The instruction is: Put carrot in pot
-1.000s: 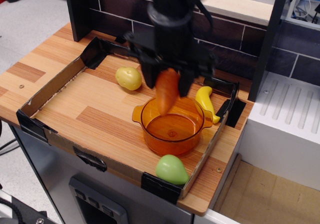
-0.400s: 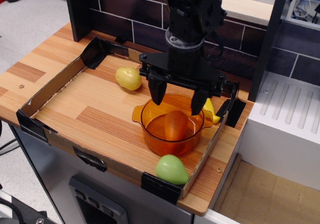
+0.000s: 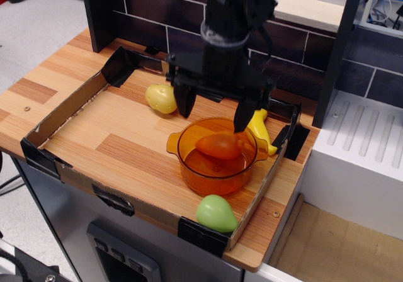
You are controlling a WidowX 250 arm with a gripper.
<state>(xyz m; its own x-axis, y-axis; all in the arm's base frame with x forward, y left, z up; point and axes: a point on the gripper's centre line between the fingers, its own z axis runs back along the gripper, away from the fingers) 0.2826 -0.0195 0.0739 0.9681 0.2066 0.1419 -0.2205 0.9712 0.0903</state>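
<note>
1. The jaws of the black robot gripper (image 3: pixel 213 113) stand wide apart and hold nothing. The two dark fingertips (image 3: pixel 184 109) point down, one at each side of the gap, and the gripper hangs just above the back rim of the pot.

2. To the left of the jaws, near the left fingertip, a yellow potato-shaped plastic toy (image 3: pixel 162 99) lies on the wooden board, apart from the pot.

3. Directly below the open jaws sits the round see-through orange plastic pot with small side handles (image 3: pixel 191 170). It rests on the light wooden tray with low cardboard walls taped black at the corners (image 3: pixel 101 142).

4. Inside the pot, below and between the fingertips, lies the stubby orange plastic toy carrot (image 3: pixel 219 145). It is tipped on its side, its narrower end pointing left, and it touches neither fingertip.

5. Below the pot, well under the jaws and near the tray's front wall, lies a green pear-shaped plastic toy (image 3: pixel 215 213).

6. To the right of the jaws, just beside the right fingertip, a yellow banana-shaped plastic toy (image 3: pixel 259 128) lies behind the pot's right side.

7. Judged from this layout, the carrot is already in the pot, so the placing step looks complete. The next move would call only for lifting the open gripper straight up and clear, without catching the pot's rim or nudging the banana toy.
</note>
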